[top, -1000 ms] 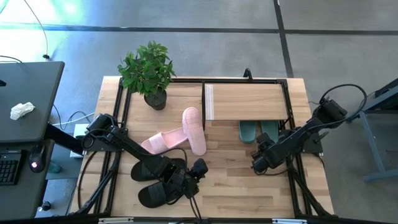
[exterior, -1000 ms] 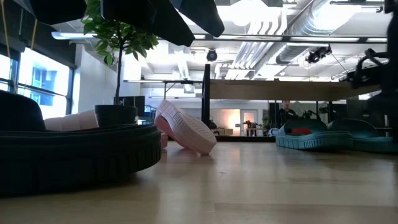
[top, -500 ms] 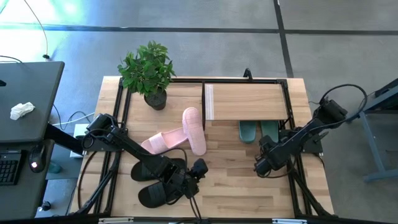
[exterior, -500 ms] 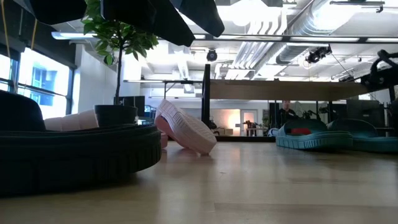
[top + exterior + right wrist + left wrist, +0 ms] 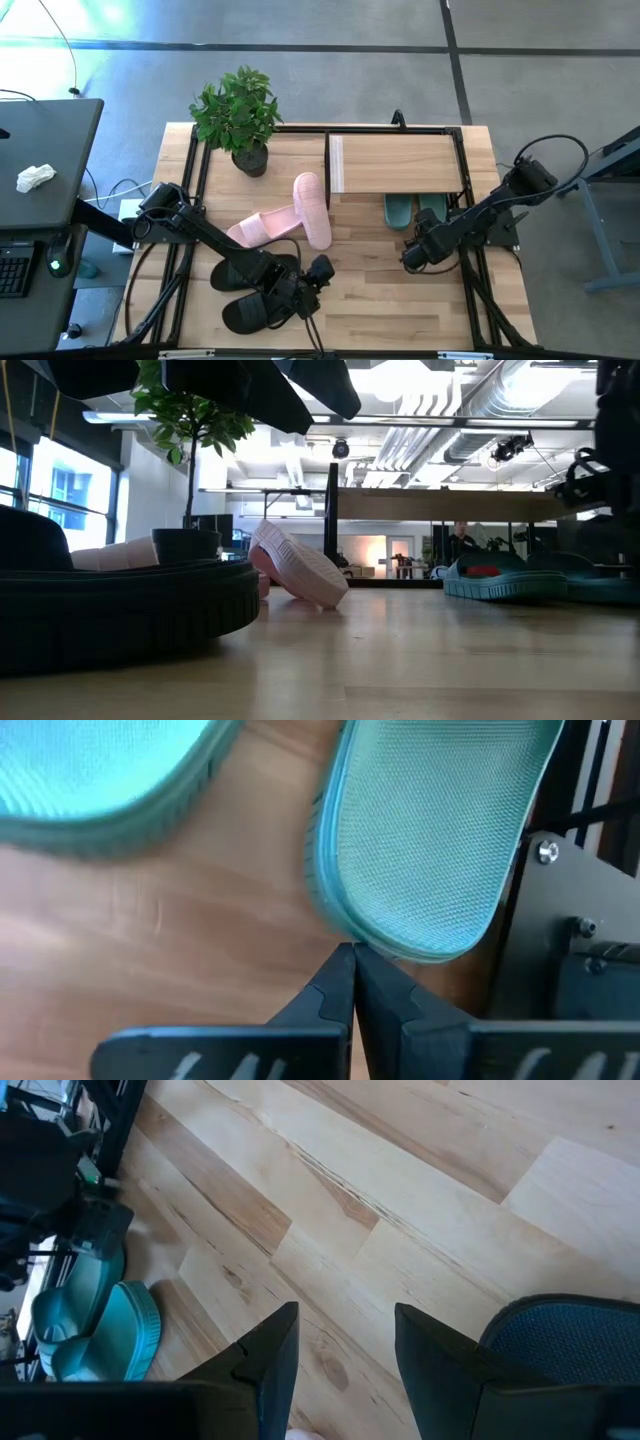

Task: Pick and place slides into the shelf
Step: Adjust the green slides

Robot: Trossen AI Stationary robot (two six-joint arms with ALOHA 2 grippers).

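Touching green slide (image 5: 430, 830): right gripper (image 5: 352, 970), fingers pressed together.

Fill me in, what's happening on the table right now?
The green slides already sit tucked under the shelf. The right claw is shut and empty, its tips right at the heel of one green slide in the right wrist view. The left claw is open beside the black slides at the table's front, gripping nothing. The pink slides lie mid-table, one tipped against the other, near a potted plant.

grey floor (image 5: 300, 70), dark desk (image 5: 45, 170), bright windows (image 5: 60, 495), exposed ceiling ducts (image 5: 440, 435).
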